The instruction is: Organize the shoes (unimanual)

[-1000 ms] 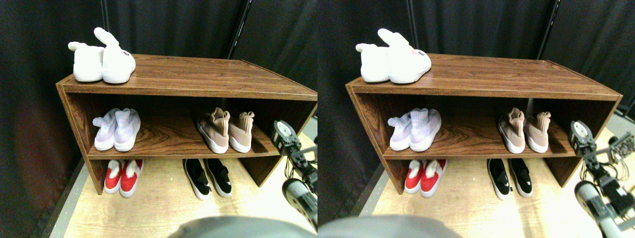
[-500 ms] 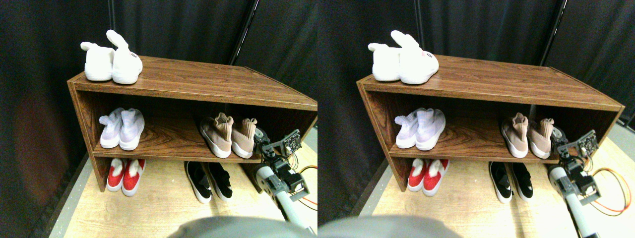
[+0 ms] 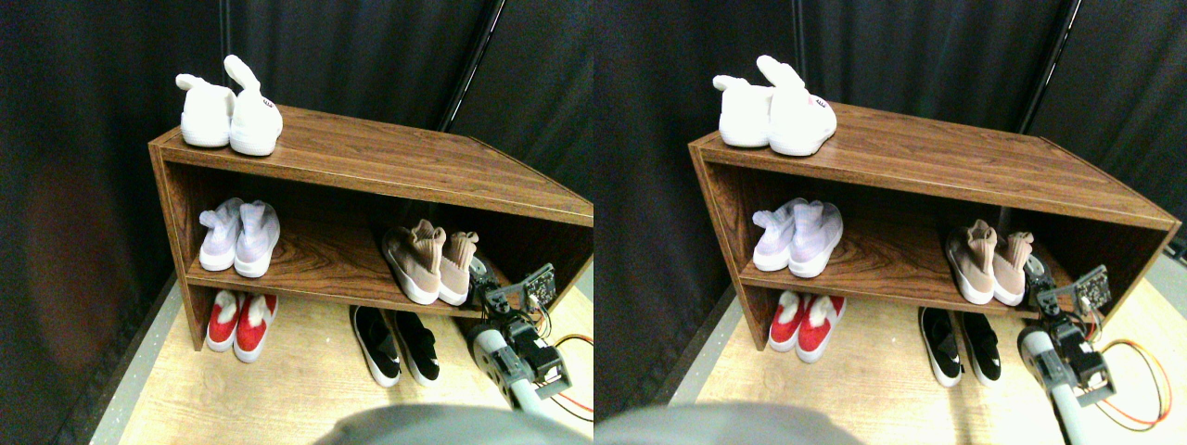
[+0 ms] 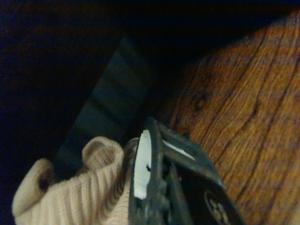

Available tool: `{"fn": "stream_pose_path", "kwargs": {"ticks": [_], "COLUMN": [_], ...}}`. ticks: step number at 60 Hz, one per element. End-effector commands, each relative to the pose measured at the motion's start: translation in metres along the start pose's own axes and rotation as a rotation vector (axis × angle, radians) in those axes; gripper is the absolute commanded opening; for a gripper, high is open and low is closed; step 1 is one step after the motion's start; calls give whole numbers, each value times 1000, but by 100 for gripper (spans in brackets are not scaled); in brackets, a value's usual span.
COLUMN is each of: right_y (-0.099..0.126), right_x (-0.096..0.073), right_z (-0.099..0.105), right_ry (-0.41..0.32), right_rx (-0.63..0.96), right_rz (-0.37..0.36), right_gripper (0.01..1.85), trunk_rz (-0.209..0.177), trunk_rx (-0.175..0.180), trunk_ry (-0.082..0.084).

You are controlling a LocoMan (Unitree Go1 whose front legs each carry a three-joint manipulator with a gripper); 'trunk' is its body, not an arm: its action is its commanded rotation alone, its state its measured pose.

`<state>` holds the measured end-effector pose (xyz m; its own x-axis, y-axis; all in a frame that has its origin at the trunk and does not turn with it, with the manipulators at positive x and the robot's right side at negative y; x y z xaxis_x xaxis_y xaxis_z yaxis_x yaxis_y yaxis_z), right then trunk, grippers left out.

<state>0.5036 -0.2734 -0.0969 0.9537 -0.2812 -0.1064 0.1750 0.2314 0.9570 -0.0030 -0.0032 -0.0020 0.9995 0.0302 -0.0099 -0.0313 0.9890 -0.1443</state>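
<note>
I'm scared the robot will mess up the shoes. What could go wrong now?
The hand is pressed right beside the right tan sneaker, near its collar. It might shove that sneaker against its twin or toward the shelf's front edge, perhaps onto the black slip-ons below.

We see the right manipulator (image 3: 513, 345) as a chain of blocky dark grey and black motor housings joined to a pale grey rounded cylindrical link, with a small dark circuit board on an angled bracket near its far end and thin orange and red cables looping out beside it. Its gripper (image 3: 482, 278) carries a white plastic insert at the tip. In the wrist view we see the gripper's jaw as a dark open frame of thin black struts with a white plastic insert along one edge.
</note>
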Motion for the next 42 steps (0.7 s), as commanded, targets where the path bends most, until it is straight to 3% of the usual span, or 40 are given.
{"fn": "stream_pose_path", "kwargs": {"ticks": [1,8,21,30,42], "right_y": [1,1,0,7,23], "right_x": [-2,-1,5,-1,-17], "right_z": [-3,-4,8,20,31], "right_ry": [36,33,-35,-63,-7], "right_rx": [-18,-18,-52,-80,-69], "right_rz": [13,14,11,54,161], "right_gripper": [6,6,6,6,6], "trunk_rz": [22,22,5,-20,-42], "trunk_rx": [-16,-16,0,19,32], "trunk_ry": [18,18,17,15,11]}}
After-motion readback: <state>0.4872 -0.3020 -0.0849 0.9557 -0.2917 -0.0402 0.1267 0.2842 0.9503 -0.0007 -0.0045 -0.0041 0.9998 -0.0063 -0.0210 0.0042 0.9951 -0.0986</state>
